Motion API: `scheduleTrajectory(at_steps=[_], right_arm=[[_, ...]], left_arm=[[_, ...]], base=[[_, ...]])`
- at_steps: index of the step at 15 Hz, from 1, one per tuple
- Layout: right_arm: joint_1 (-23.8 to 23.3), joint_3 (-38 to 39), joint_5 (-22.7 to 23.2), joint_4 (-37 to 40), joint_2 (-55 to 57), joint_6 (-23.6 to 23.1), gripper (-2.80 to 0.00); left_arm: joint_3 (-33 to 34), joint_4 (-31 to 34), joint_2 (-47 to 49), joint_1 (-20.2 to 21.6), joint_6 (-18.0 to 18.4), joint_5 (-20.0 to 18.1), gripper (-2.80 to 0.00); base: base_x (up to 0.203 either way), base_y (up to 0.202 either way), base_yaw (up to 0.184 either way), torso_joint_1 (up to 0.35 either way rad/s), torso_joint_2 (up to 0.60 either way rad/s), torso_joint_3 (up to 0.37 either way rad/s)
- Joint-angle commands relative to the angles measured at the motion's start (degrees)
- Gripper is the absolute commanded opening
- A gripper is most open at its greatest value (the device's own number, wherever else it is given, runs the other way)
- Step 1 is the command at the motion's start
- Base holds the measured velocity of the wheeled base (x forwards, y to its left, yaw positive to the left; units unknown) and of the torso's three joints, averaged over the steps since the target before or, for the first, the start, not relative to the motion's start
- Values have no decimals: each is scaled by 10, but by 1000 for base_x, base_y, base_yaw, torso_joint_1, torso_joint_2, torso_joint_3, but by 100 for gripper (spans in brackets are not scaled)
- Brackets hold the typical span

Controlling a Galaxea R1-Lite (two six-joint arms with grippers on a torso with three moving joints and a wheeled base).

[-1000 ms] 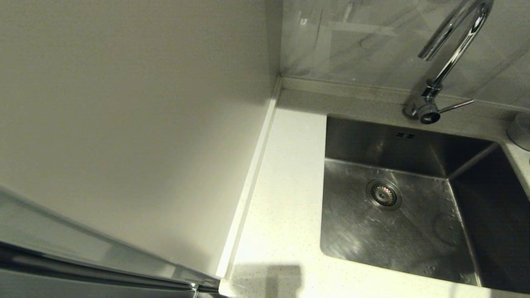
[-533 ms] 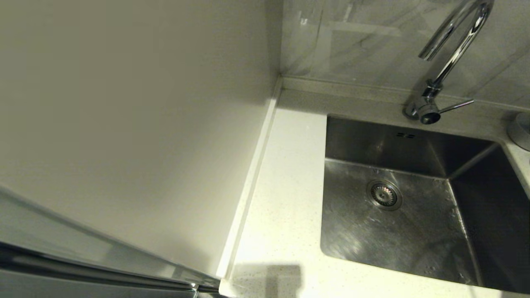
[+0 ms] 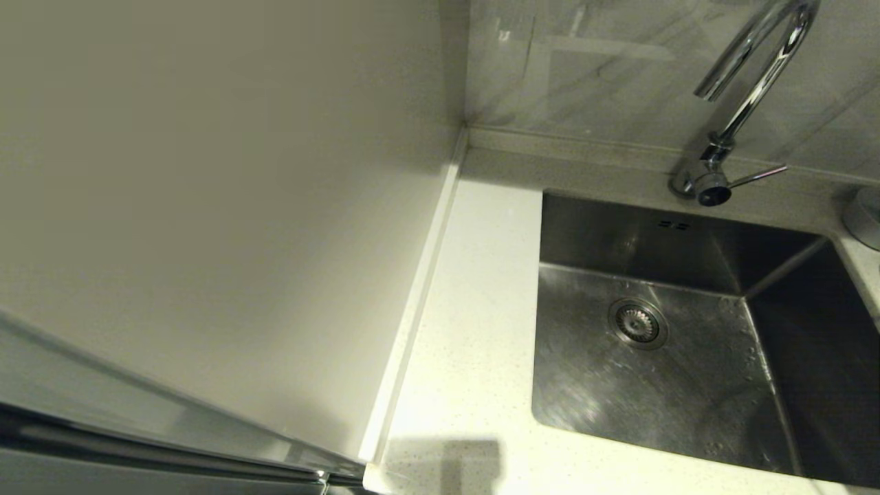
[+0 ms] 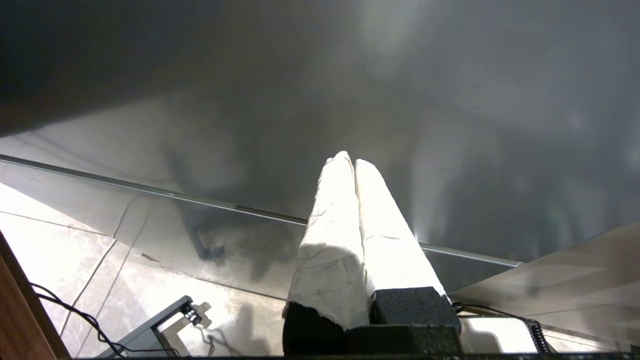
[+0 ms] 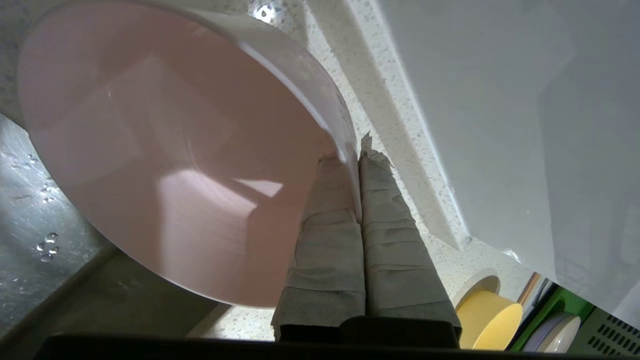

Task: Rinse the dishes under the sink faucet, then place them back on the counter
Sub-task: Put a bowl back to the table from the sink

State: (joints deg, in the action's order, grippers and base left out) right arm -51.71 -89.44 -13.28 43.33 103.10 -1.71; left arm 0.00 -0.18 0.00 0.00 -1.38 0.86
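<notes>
In the right wrist view my right gripper (image 5: 352, 155) is shut on the rim of the pale pink bowl (image 5: 165, 140), one finger inside and one outside. The bowl hangs tilted over the speckled counter (image 5: 395, 150), beside the wet edge of the sink (image 5: 30, 250). The head view shows the sink (image 3: 653, 385) with its drain strainer (image 3: 637, 322), the chrome faucet (image 3: 749, 89) and its lever (image 3: 756, 177), but neither gripper. The mint and steel bowls are out of view. My left gripper (image 4: 348, 160) is shut on nothing, parked low facing a grey panel.
A plain wall panel (image 3: 206, 206) borders the counter strip (image 3: 474, 309) left of the sink. A grey round object (image 3: 865, 216) is cut off at the right edge. A yellow roll (image 5: 487, 317) stands on the counter near the right gripper.
A faint round reflection on the sink floor at the right has faded. Nothing else differs in the head view.
</notes>
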Motion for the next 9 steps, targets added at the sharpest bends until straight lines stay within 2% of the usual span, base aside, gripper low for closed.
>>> scheduleTrajectory(at_steps=[1, 9], right_arm=[[4, 0, -1, 3, 11, 0, -280], [18, 5, -1, 3, 20, 0, -280]], left_arm=[[0, 0, -2, 0, 0, 0, -280], [0, 0, -2, 0, 0, 0, -280]], base=[[0, 0, 0, 0, 0, 0], [0, 0, 0, 0, 0, 0]])
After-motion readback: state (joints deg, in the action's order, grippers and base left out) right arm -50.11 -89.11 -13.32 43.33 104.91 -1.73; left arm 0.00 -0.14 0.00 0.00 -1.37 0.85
